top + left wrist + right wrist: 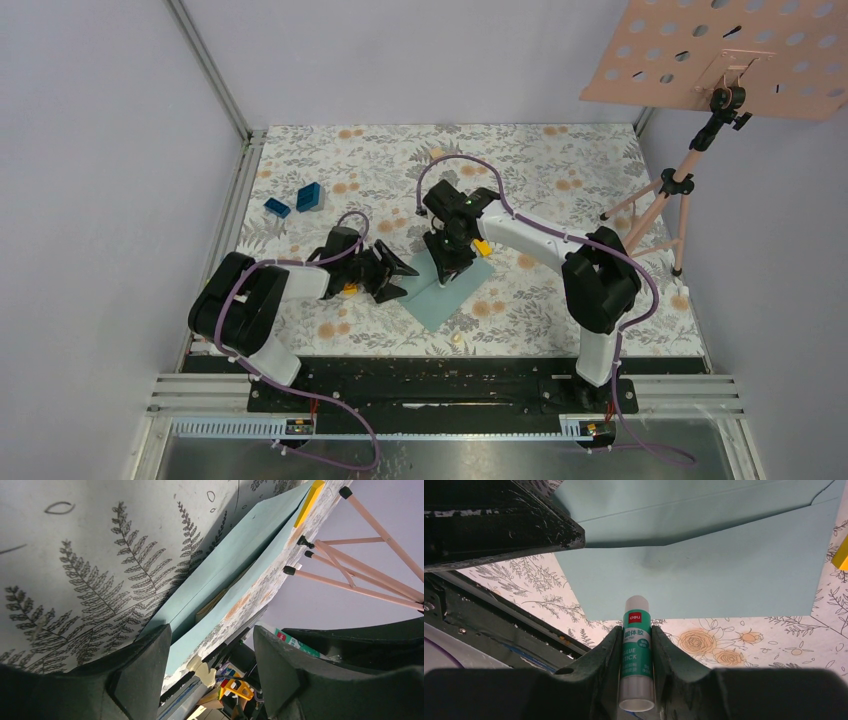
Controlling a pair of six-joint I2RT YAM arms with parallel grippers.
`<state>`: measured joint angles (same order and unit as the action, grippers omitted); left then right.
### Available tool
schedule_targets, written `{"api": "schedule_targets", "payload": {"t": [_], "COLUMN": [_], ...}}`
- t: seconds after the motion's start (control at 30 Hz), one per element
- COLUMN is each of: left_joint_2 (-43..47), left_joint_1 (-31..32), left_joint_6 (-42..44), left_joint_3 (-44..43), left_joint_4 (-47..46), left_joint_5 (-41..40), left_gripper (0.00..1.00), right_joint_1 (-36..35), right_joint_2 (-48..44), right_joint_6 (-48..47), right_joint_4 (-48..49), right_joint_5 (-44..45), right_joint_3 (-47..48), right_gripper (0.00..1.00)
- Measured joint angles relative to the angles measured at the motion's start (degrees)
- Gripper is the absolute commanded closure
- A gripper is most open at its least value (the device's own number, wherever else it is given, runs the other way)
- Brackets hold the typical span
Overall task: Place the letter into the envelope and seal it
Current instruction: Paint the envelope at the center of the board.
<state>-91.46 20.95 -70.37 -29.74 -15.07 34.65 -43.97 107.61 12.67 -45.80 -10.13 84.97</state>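
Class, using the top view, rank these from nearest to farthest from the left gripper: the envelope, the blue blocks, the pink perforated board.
1. envelope, just right of the left gripper.
2. blue blocks, farther back on its left.
3. pink perforated board, high at the far right.

Tucked almost fully inside the envelope (pixel 240 545): the letter (pixel 218 601), only a thin tan strip peeking out. From above, far end of envelope covered by the right pincer (pixel 450 268). Sides of the glue stick (pixel 637 645) hidden by that pincer's fingers. Pink board (pixel 705 45) cut off at top and right edges. Tiny pale bit (pixel 458 340) on the counter (pixel 560 160), too small to tell.
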Motion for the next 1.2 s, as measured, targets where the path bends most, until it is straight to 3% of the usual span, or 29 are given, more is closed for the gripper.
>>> {"api": "schedule_targets", "payload": {"t": [0.3,0.63,1.2], "left_joint_2": [0.3,0.3,0.3], "left_joint_1": [-0.1,-0.2,-0.3], "left_joint_6": [1.7,2.0,3.9], "left_joint_3": [-1.2,-1.4,-2.2], "left_joint_4": [2.8,3.4,4.7], "left_joint_5": [-0.2,-0.2,0.2], "left_gripper": [0.37,0.37,0.37], "right_joint_1": [0.0,0.0,0.6], "right_joint_2": [1.0,9.2,10.1], "right_joint_6": [0.0,1.0,1.9], "right_joint_4": [0.5,0.6,-1.1], "right_joint_5": [0.0,0.0,6.8], "right_joint_3": [-0.3,3.1,5.2], "right_gripper": [1.0,1.0,1.0]}}
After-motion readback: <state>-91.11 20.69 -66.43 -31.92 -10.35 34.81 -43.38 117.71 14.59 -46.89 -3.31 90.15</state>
